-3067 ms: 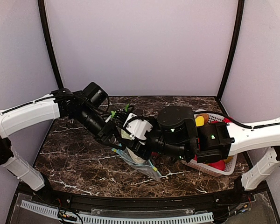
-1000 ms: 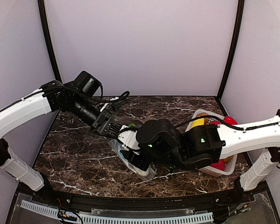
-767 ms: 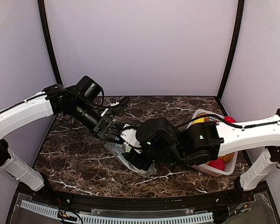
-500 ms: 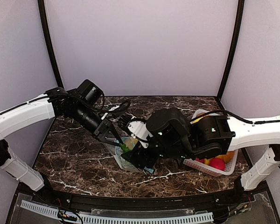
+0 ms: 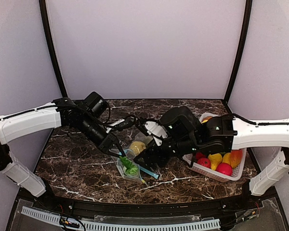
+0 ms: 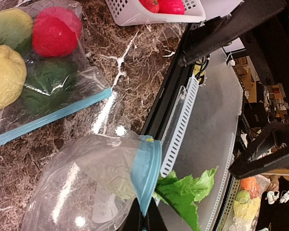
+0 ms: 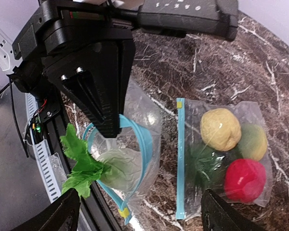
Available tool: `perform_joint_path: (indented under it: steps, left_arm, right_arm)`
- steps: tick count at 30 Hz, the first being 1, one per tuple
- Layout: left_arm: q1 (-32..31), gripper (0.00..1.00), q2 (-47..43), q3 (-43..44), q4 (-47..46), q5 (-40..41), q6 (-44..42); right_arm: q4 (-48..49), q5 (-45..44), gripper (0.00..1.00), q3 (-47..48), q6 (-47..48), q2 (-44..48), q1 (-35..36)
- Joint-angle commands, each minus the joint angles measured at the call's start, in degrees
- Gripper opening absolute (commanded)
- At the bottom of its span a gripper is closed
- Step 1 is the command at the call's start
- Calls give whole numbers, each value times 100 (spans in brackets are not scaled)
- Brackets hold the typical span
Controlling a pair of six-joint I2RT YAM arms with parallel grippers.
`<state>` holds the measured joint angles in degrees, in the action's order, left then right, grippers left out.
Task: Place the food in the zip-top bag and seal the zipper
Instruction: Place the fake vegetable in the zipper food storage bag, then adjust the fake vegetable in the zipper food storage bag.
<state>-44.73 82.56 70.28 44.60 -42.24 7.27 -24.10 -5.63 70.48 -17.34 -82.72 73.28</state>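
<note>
My left gripper (image 6: 145,222) is shut on the blue zipper rim of a clear zip-top bag (image 6: 82,183), holding its mouth up off the marble. Inside lies a pale toy lettuce (image 7: 116,168), its green leaves (image 6: 188,190) sticking out of the mouth. From above, the bag (image 5: 127,166) hangs below the left gripper (image 5: 114,148). My right gripper (image 7: 144,216) is open and empty, hovering above the bag, its fingers (image 7: 70,211) spread wide. A second zip-top bag (image 7: 221,159) lies flat beside it, holding yellow, green and red food.
A white slotted basket (image 5: 216,177) at the right holds red, yellow and orange food. The black front rail of the table (image 6: 168,110) runs close below the held bag. Both arms crowd the table's middle.
My right gripper has opened and moved down and slightly to the right, above the bag. The lettuce now rests in the bag. The left gripper has kept its grip, sinking slightly.
</note>
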Motion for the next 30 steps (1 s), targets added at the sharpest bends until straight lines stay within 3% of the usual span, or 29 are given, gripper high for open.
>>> perform_joint_path:
  steps: [1,11,20,30]
  left_arm:
    - [36,1,41,-311,-201,347,-289]
    - [36,1,-118,-712,-608,193,-248]
    - [60,1,-209,-820,-707,448,-288]
    - [158,1,-403,-966,-865,523,-253]
  right_arm:
    - [-143,469,86,279,-229,-382,-31]
    - [-246,516,80,544,-569,-1114,-48]
    - [-468,845,89,867,-538,-1634,19]
    - [-729,749,90,1156,-770,-2036,116]
